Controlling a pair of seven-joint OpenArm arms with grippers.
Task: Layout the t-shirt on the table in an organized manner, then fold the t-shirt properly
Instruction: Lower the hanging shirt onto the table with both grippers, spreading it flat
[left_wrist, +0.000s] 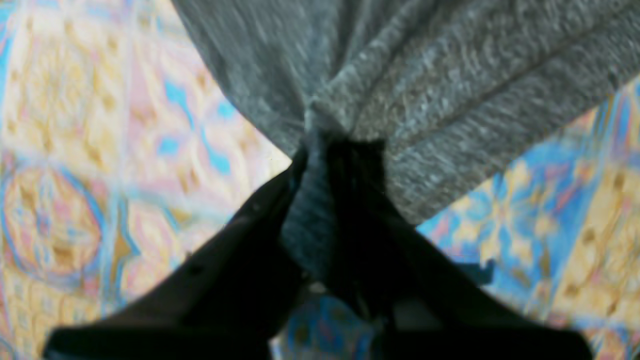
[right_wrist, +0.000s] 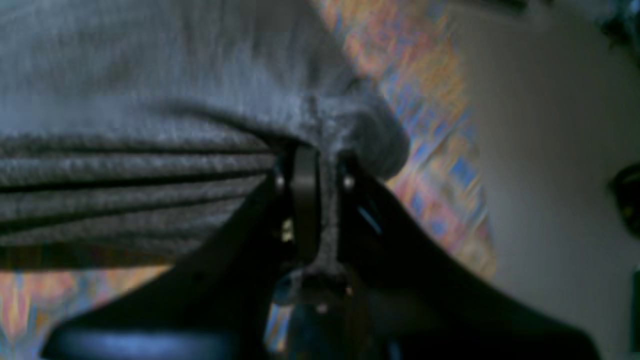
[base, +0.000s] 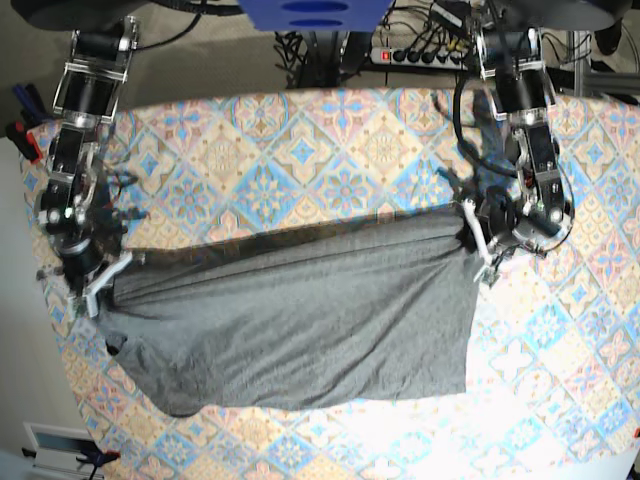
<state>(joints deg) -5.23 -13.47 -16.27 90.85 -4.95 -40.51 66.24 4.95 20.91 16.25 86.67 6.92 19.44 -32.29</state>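
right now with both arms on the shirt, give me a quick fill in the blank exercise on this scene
1. Both grippers are shut on the same ____ garment, the t-shirt.
2. The left gripper grips the shirt's edge on the ____ side of the base view.
3. The right gripper holds the opposite end, so the upper edge is ____ between the arms.
4. The table carries a pastel ____ print.

Missing words: grey; right; stretched; tile

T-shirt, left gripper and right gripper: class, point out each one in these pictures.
t-shirt (base: 310, 320), base view, middle of the spread fabric.
left gripper (left_wrist: 325, 150), left wrist view, fingertips pinching cloth.
right gripper (right_wrist: 312, 160), right wrist view, fingertips clamped on bunched edge.
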